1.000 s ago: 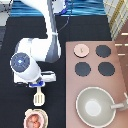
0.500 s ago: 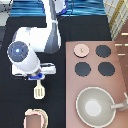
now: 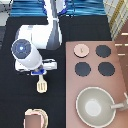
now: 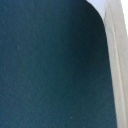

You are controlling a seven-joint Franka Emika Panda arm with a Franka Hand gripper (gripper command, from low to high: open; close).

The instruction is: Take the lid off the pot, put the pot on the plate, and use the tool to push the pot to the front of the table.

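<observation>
My gripper (image 3: 42,73) hangs over the black table (image 3: 15,100) left of the stove, shut on the handle of the cream-white tool (image 3: 42,86), whose slotted head points toward the exterior view's bottom. The pink-tan pot (image 3: 33,120) sits on the cream plate (image 3: 45,119) at the bottom edge of the exterior view, apart from the tool's head. The lid (image 3: 81,50) lies on the brown stove panel at its top left corner. The wrist view shows dark tabletop and a cream-white strip (image 4: 114,45) along one side.
The brown stove panel (image 3: 119,65) with black burners (image 3: 83,69) fills the exterior view's right. A large grey sink basin with a tap sits on its lower part. The white arm (image 3: 42,35) reaches down from the top.
The gripper and the tool have drawn back toward the exterior view's top, widening the gap between the tool's head and the pot. The pot and plate stay at the bottom edge.
</observation>
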